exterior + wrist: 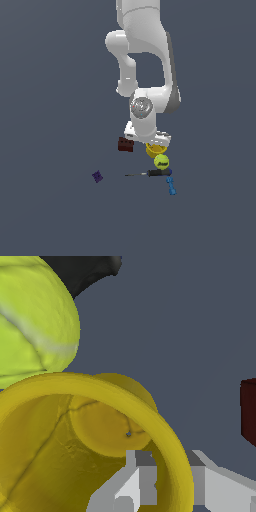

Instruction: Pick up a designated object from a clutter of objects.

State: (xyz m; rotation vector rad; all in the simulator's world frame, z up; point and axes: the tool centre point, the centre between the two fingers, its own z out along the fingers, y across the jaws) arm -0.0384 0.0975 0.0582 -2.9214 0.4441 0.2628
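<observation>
The yellow cup [156,149] stands upright on the floor right under my hand, and in the wrist view the cup [60,456] fills the lower left part of the frame, open mouth toward the camera. My gripper [156,144] straddles its wall. In the wrist view the gripper [174,476] has one finger inside the cup and one outside, both against the rim lip, so it is shut on the cup's wall. The rest of the clutter lies close around it.
A yellow-green tennis ball [161,161] [30,321] nearly touches the cup. Beyond it lie the black-handled screwdriver [155,173] [85,271] and a blue dumbbell piece [171,186]. A dark red-brown brick [125,144] [249,408] sits beside the hand. A purple block [97,176] lies apart.
</observation>
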